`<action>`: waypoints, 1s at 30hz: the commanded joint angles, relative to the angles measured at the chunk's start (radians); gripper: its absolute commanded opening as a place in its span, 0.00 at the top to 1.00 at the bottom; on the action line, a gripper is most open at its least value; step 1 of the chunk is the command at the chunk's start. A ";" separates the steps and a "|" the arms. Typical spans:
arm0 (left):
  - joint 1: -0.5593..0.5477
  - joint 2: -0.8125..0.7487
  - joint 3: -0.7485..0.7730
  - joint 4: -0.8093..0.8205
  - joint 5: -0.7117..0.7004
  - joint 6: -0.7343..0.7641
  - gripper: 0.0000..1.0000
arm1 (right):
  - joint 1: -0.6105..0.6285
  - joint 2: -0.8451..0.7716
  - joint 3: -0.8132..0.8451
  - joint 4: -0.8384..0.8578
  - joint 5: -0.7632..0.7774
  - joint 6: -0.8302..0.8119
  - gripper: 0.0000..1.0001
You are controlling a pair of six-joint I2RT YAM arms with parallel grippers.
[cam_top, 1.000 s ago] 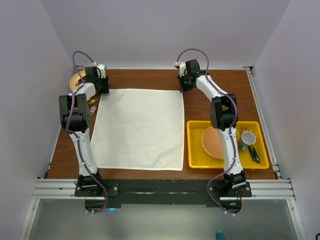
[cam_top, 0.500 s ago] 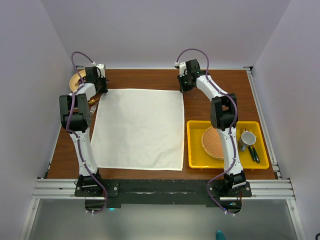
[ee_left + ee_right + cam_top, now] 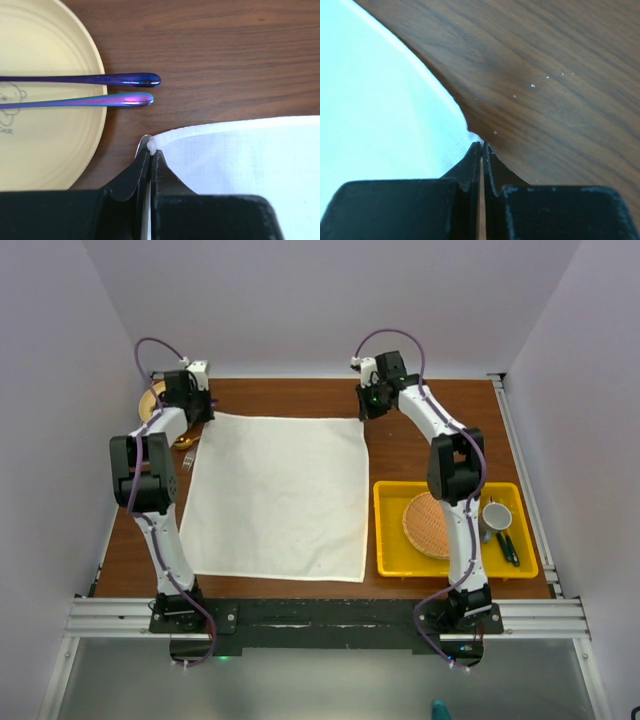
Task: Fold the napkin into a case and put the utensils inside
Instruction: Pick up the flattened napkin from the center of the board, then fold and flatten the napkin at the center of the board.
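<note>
The cream-white napkin (image 3: 275, 495) lies spread and unfolded on the wooden table. My left gripper (image 3: 202, 408) is shut on its far left corner (image 3: 165, 140), seen pinched between the jaws in the left wrist view (image 3: 150, 150). My right gripper (image 3: 369, 410) is shut on the far right corner (image 3: 472, 135), the jaws closed on the cloth edge in the right wrist view (image 3: 482, 145). A small gold-coloured piece (image 3: 186, 443) shows beside the left arm, mostly hidden. No case is formed.
A tan plate (image 3: 152, 402) sits at the far left, with two purple utensil handles (image 3: 100, 90) lying across it (image 3: 40, 125). A yellow tray (image 3: 385, 530) at the right holds a woven orange mat (image 3: 425, 525), a white cup (image 3: 496, 515) and dark green-handled utensils (image 3: 508, 548).
Both grippers have risen a little above the table. The napkin's far edge has been lifted with them.
</note>
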 commanded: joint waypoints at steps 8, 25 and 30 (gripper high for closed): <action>0.034 -0.311 -0.180 -0.006 0.229 0.244 1.00 | -0.004 -0.268 -0.095 -0.037 -0.191 0.042 1.00; 0.192 -0.529 -0.503 -0.682 0.419 0.989 1.00 | 0.149 -0.527 -0.681 -0.105 -0.236 -0.066 1.00; 0.191 -0.471 -0.577 -0.562 0.336 0.918 1.00 | 0.152 -0.380 -0.620 -0.083 -0.128 -0.055 1.00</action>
